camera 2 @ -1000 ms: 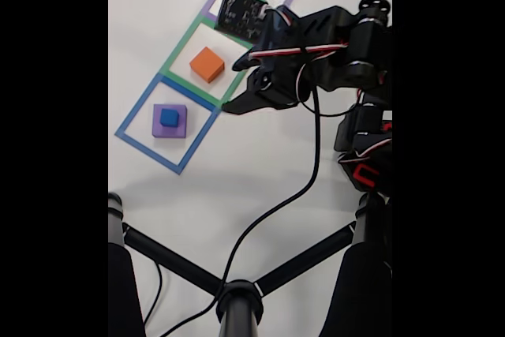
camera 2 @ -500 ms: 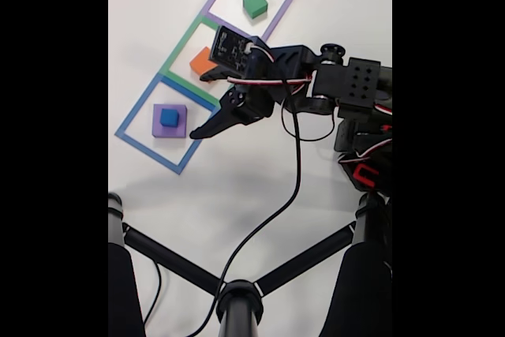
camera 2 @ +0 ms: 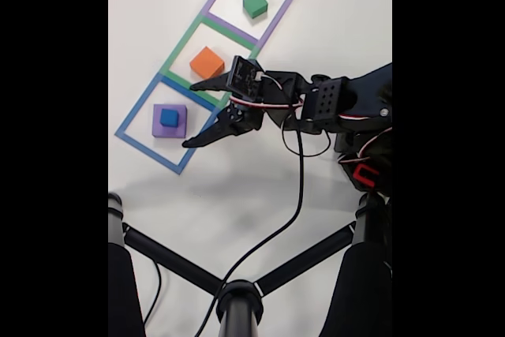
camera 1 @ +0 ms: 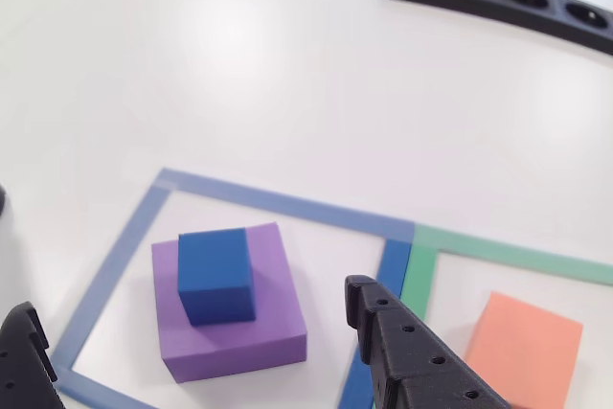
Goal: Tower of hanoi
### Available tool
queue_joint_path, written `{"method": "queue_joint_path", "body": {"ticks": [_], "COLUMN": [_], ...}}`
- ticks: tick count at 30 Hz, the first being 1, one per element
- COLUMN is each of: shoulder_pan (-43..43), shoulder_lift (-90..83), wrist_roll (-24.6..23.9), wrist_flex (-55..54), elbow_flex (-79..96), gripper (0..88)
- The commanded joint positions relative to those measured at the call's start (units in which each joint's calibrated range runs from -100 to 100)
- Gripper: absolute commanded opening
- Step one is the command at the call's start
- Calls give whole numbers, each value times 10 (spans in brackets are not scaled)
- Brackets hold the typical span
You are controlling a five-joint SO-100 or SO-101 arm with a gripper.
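moved: I have swung off the orange block (camera 2: pixel 207 62) toward the blue square (camera 2: pixel 132 112) | gripper (camera 2: pixel 192 113): fingers (camera 1: pixel 407 352) spread wide, holding nothing | target: blue cube (camera 1: pixel 217 275) on purple block (camera 1: pixel 259 332), just ahead, between my tips | why: smallest on top, likely lifts first
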Motion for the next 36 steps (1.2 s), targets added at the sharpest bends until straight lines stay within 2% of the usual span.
{"method": "queue_joint_path", "body": {"ticks": [1, 14, 32, 36], "shoulder_pan": [2, -7, -44, -44], "shoulder_lift": [93, 325, 442, 448], "wrist_roll": [12, 12, 12, 12], "wrist_flex": [-107, -291, -349, -352], "elbow_flex": [-31, -113, -197, -197], "gripper": [382, 380, 372, 334]}}
